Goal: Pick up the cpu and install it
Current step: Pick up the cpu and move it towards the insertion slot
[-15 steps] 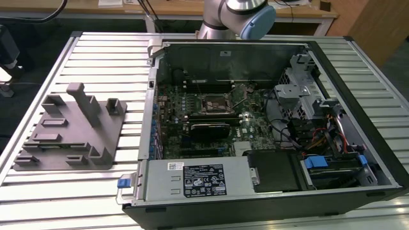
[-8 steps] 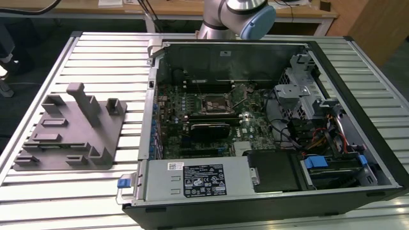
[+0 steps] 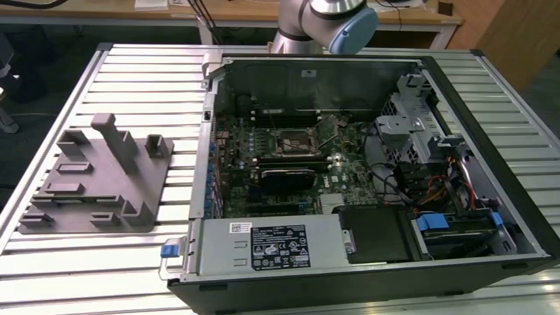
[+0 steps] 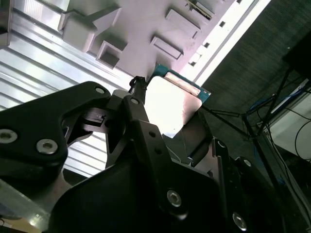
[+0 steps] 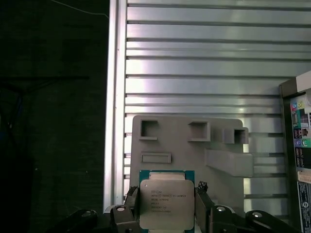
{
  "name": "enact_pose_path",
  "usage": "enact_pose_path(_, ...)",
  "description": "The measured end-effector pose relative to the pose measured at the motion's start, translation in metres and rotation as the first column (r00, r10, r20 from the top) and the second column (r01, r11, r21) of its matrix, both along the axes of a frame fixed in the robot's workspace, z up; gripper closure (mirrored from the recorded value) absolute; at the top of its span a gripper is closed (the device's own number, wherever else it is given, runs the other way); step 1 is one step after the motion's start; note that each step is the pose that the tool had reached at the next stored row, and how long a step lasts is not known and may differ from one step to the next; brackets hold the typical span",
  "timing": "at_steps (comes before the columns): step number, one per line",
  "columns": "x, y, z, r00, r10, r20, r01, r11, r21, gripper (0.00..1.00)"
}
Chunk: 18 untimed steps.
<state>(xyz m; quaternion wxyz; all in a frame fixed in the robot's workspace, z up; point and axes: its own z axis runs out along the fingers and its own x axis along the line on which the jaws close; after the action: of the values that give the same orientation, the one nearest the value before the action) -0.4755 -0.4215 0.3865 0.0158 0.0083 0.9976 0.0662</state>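
1 open computer case (image 3: 306, 79) lies on its side on the slatted metal table (image 3: 140, 72) in the exterior view, motherboard facing up, with the square black socket (image 3: 292, 141) near the board's middle. At the exterior view's left the grey tray (image 3: 96, 190) rests on the slats, well apart from the case, its posts upright. The arm (image 3: 328, 20) rises at the far edge of the table, behind the case.

The first wrist view gives the grip itself. The cpu (image 5: 166, 201) faces the camera, silver top outward with a thin green rim. The gripper (image 5: 166, 218) is clamped on it, with 2 dark fingers (image 5: 130, 206) pressing its 2 opposite edges. Beyond the chip the grey tray (image 5: 184, 145) lies on the slats, and the chip is held clear of it. A strip of the case's rear panel (image 5: 302, 141) with coloured ports stands just beside the grey tray.

The second wrist view looks along the gripper (image 4: 167, 114) from behind its linkage. The cpu (image 4: 170, 102) glares white between the fingers (image 4: 138, 114), and 1 green corner juts past them. The grey tray (image 4: 141, 24) and the table (image 4: 29, 58) lie beyond, apart from the chip.
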Motion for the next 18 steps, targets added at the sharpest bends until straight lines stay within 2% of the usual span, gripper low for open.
enact_pose_path(8, 0.001, 0.0001, 0.0008, 1.0000, 0.000, -0.0001, 0.000, 1.0000, -0.0002, 0.46)
enact_pose_path(13, 0.009, 0.0000, 0.0006, 1.0000, 0.000, 0.0001, 0.000, 1.0000, 0.0000, 0.46)
enact_pose_path(18, 0.021, 0.0000, 0.0006, 1.0000, 0.000, 0.0002, 0.000, 1.0000, 0.0002, 0.46)
